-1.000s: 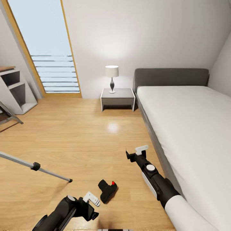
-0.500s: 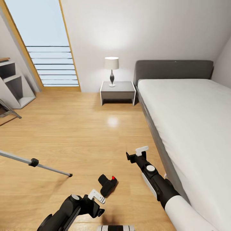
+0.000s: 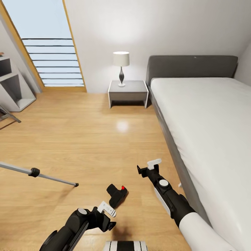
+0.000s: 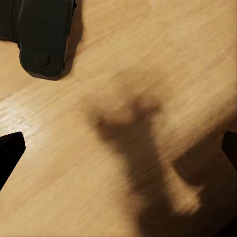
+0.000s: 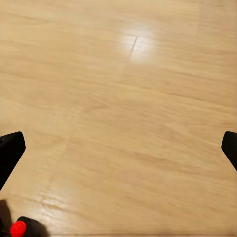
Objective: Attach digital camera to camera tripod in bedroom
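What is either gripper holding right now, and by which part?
Nothing is held. The digital camera lies on the floor, just ahead of the open left gripper. The right gripper is open too, with bare floor between its fingers.

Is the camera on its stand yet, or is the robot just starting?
Just starting. Nothing looks done yet: the digital camera lies on the wood floor, apart from the camera tripod, whose leg shows to the left. In hand: the left gripper hovers close by the camera, jaws open, holding nothing. The right gripper is open too. Left: grab the camera, carry it over, attach it.
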You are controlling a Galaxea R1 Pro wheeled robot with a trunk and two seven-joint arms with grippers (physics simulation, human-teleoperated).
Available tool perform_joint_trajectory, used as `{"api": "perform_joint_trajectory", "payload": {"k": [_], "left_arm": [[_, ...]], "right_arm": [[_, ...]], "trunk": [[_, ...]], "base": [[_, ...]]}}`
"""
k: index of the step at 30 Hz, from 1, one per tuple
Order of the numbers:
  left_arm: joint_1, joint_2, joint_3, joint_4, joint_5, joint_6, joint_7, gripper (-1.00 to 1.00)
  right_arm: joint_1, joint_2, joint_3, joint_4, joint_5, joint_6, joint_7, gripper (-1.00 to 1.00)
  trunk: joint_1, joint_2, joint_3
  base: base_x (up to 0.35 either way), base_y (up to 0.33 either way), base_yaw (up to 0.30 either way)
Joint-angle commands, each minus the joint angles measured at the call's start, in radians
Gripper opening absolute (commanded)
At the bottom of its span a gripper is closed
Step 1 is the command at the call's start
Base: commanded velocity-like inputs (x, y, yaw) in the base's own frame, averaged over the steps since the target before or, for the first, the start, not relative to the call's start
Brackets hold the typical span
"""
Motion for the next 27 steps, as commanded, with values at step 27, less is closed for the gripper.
{"api": "perform_joint_trajectory", "payload": {"k": [27], "left_arm": [[-0.119,-0.014,0.128,-0.077,0.000,0.018,-0.005,1.00]], "right_arm": [[0.000,0.000,0.002,0.002,-0.007,0.002,-0.002,1.00]], "trunk": [[0.012,-0.007,-0.105]], "base": [[0.000,0.000,0.000]]}}
